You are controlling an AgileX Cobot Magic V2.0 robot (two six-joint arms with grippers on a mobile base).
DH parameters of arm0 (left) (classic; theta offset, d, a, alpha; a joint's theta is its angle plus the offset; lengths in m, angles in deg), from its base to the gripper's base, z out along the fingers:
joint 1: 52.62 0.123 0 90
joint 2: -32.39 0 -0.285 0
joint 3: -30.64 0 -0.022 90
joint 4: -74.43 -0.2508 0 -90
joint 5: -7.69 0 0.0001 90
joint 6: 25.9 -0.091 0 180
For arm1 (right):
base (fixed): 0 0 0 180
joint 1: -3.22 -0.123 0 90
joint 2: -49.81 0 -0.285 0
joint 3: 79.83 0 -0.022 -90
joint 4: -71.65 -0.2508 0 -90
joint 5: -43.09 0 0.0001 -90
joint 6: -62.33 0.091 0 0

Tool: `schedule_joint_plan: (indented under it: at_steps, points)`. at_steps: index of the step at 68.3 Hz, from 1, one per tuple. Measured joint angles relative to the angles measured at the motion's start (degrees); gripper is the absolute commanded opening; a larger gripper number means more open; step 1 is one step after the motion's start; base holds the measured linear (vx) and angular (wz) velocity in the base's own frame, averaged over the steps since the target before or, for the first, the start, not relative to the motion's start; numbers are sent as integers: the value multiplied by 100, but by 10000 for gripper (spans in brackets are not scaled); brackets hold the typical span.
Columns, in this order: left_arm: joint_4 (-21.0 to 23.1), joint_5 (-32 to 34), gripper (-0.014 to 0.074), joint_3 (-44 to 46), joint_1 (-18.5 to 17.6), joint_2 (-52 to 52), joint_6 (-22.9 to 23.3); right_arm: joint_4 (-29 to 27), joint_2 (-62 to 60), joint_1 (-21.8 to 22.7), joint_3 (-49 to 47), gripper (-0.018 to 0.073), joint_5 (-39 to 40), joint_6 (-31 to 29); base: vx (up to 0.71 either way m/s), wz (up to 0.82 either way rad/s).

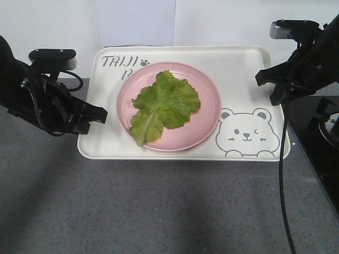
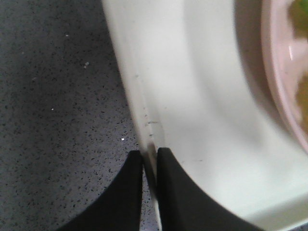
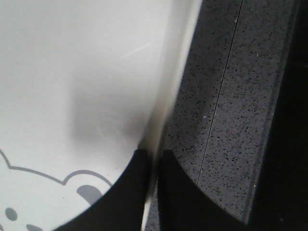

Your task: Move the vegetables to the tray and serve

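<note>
You are looking at the lettuce leaf (image 1: 163, 107) lying on the pink plate (image 1: 207, 123), which is sitting in the middle of the cream tray (image 1: 249, 71) held up above the grey bench (image 1: 159, 206). The left gripper (image 2: 150, 153) is clamping its jaws on the tray's left rim, and the right gripper (image 3: 155, 155) is clamping its jaws on the right rim, so the leaf is lying between both, well apart from each.
</note>
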Motion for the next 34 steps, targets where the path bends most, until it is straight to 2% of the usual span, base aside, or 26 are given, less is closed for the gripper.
schedule_joint_plan:
  at_steps: [34]
  points:
    - [0,0,-6,0,0,0,0,0,0,0,0,-6,0,0,0,0]
